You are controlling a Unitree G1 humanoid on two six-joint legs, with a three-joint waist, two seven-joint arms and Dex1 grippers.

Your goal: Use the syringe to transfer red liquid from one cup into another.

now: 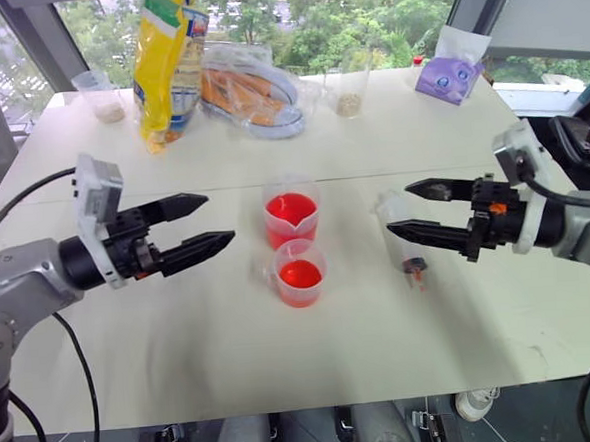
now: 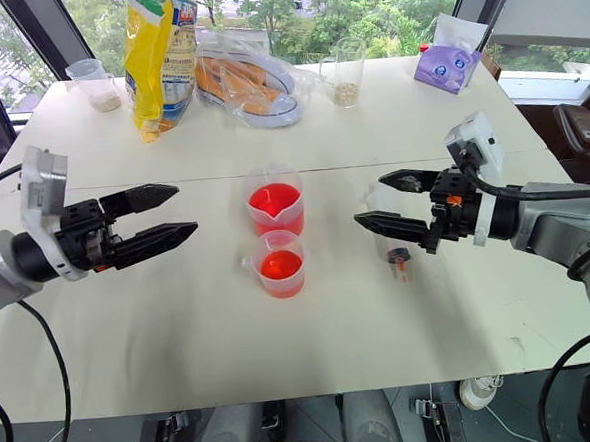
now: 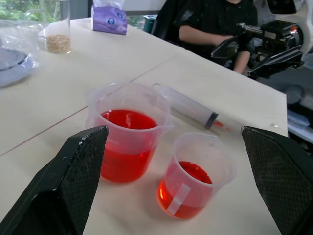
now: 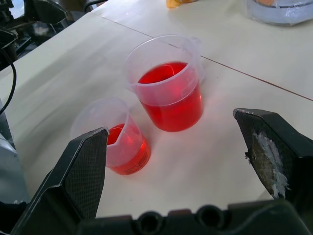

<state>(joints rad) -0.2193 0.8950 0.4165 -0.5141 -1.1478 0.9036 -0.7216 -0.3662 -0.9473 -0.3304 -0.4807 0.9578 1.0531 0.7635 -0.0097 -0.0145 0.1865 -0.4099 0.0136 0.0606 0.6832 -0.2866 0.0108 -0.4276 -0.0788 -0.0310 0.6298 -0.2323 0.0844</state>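
— Since neither claw is gripping anything, where are you standing on the task?

— You are sitting at the very start, as far as I can judge. The large clear plastic syringe with the black plunger seal and small orange-red tip (image 3: 193,107) is lying flat on the pale white table (image 1: 182,338), untouched, on the right-hand side of the cups and just under your right gripper (image 2: 379,201). The taller, wider clear plastic measuring cup (image 1: 292,216) is holding plenty of bright translucent red liquid (image 3: 128,119). The shorter clear measuring cup with the side tab (image 1: 299,272) is sitting just in front of it, nearly touching, and is showing a shallower red pool. Picking up, drawing and emptying are all lying ahead.

— And how are you holding the arms?

— Your left gripper (image 1: 197,225) is hovering off to the left of the cups, fingers spread wide, pointing inward across the table. Your right gripper is mirroring it from the other side, jaws released, tilting slightly downward above the syringe without touching it.
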